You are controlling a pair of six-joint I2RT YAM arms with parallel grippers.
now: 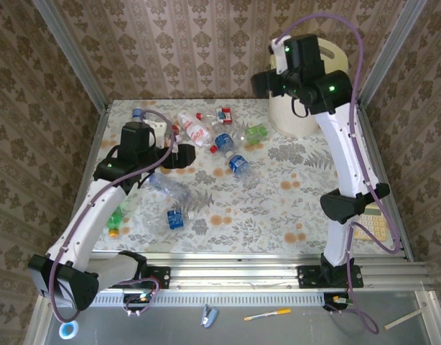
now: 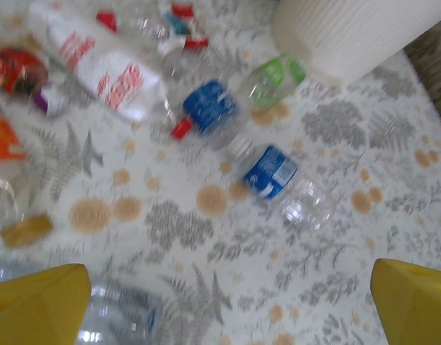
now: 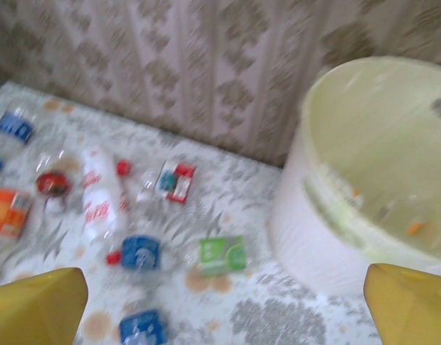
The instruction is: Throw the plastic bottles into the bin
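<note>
Well, bottles point(image 1: 195, 131) lie flat on the table point(image 1: 292, 208), the bin point(image 1: 292, 118) stands at its far right corner, and neither arm holds anything.

The left gripper point(image 2: 228, 316) hangs spread wide and empty above the table. Ahead of it, apart from both fingers, a blue bottle point(image 2: 278, 176) lies on its side with its long axis diagonal, white cap to the far left and clear crumpled base to the near right. Beyond it a white-capped bottle point(image 2: 206, 108) with a blue label points its cap far-left, and a green bottle point(image 2: 274, 75) lies near the bin's base. The right gripper point(image 3: 228, 309) is also spread and empty, raised beside the bin, whose open mouth with its pale yellow-green liner sits ahead to its right; the bottles lie below to its left.
</note>
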